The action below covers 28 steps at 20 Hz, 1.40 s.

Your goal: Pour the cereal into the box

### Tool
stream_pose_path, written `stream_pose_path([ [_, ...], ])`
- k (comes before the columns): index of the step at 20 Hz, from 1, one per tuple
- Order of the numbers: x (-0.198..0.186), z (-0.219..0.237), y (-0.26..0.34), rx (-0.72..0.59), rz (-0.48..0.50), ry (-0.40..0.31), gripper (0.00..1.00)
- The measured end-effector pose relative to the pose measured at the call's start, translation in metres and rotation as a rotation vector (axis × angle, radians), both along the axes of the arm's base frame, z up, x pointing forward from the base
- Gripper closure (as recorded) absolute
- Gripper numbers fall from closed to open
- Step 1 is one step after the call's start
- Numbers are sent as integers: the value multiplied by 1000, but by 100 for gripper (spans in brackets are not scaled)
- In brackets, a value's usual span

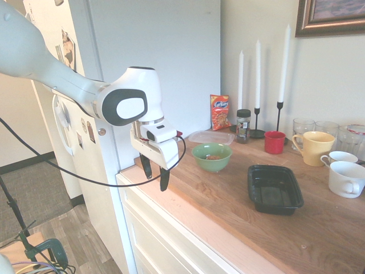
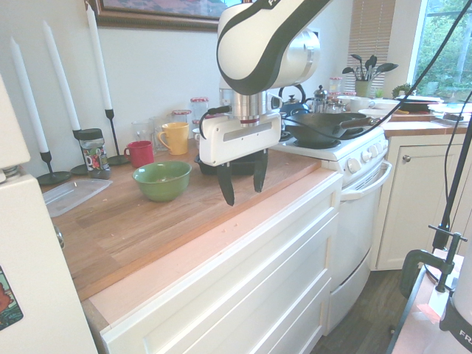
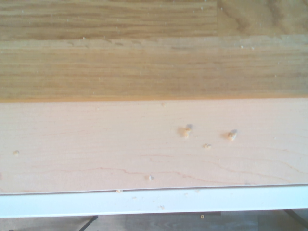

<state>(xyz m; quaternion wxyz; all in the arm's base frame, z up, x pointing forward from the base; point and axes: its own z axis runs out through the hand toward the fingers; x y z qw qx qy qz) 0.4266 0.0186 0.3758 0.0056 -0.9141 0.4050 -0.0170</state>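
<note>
"What's the biggest thing to steer by?"

"The worktop (image 1: 228,220): striped brown wood with a paler strip along its front edge. The pincer (image 2: 244,197) hangs over that edge, released, its two dark fingers apart with nothing between them."

"And the box (image 1: 276,206)?"

"Shallow black plastic, a rounded rectangle with a rim. It sits in from the front edge, nearer the stove end than the bowl. Its long axis seems to run roughly along the worktop."

"Which way is the bowl (image 1: 211,164) from the pincer?"

"Inward from the front edge, towards the wall, and towards the fridge end. I'd say the coming move turns on that: across to its rim first, then back along the worktop to the box. It's green, glossy and round, so it has no long axis; the near rim looks like the sensible grip."

"Where's the cereal (image 1: 213,157)?"

"Low in the bowl, a small brownish heap, too small to make out flake by flake. The pouring is still to be done, and a loose rim grip could let the bowl swing and spill."

"Anything smaller?"

"Pale, rough crumbs (image 3: 232,135) on the smooth front strip, well apart from the box."
</note>
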Motion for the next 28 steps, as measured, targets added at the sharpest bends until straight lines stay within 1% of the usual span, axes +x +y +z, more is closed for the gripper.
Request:
stream_pose_path([
  [3, 2, 1, -1, -1, 7, -4, 0],
  [5, 16, 14, 2, -10, 21, -31, 0],
  [7, 39, 29, 12, -27, 45, -56, 0],
  [9, 64, 37, 27, -51, 76, -65, 0],
  [12, 100, 39, 62, -102, 128, -72, 0],
  [14, 124, 41, 83, -138, 152, -97, 0],
  [19, 177, 42, 104, -179, 182, -148, 0],
  [23, 227, 24, 105, -187, 167, -147, 0],
  [28, 273, 5, 100, -178, 131, -107, 0],
])
